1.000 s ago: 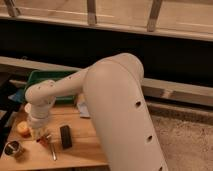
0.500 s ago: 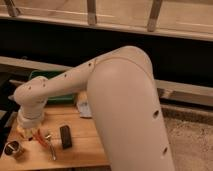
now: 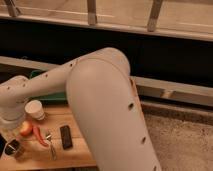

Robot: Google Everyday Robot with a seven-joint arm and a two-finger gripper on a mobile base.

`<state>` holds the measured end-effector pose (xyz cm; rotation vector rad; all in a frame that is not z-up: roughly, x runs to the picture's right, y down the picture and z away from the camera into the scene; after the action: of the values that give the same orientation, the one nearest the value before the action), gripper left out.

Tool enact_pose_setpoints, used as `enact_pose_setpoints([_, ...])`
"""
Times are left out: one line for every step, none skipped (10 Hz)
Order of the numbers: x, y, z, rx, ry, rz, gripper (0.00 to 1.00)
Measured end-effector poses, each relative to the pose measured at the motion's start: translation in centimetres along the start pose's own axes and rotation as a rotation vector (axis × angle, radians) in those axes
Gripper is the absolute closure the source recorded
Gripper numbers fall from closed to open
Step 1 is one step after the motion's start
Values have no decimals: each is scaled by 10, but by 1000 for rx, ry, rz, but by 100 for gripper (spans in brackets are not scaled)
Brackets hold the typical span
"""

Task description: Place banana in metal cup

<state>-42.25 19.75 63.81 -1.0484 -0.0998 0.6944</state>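
Observation:
The metal cup (image 3: 13, 148) stands small and shiny grey at the front left corner of the wooden table (image 3: 75, 155). The banana does not show; it is hidden or out of view. My white arm (image 3: 100, 100) reaches from the right across the middle to the far left. Its wrist (image 3: 12, 102) hangs over the table's left end. The gripper (image 3: 4, 137) is at the left edge of the view, just above and left of the metal cup, mostly cut off by the frame.
A white ribbed cup (image 3: 35, 110) stands behind a round orange fruit (image 3: 25, 128). A red-orange pepper (image 3: 40, 136), a fork (image 3: 51, 145) and a dark block (image 3: 65, 136) lie to the right. A green tray (image 3: 52, 96) sits at the back, beneath a dark wall and railing.
The arm has swung further left and closer to the camera, and fills more of the view. The gripper has moved to the left edge near the metal cup. The table things have not moved.

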Motion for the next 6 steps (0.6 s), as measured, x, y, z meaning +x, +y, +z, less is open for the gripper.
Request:
enact_pose_setpoints([-8,12,14,-23,29,-38,87])
enact_pose_setpoints([-13,24,30,-46,63,-70,87])
enact_pose_setpoints([-16,35,48,-67,99,-98,87])
enact_pose_setpoints([-15,40,63,-84,132,-106,87])
enact_pose_setpoints([-12,39,68,-87,145,-100,87])
enact_pose_setpoints([-9,36,70,-88,149,-87,87])
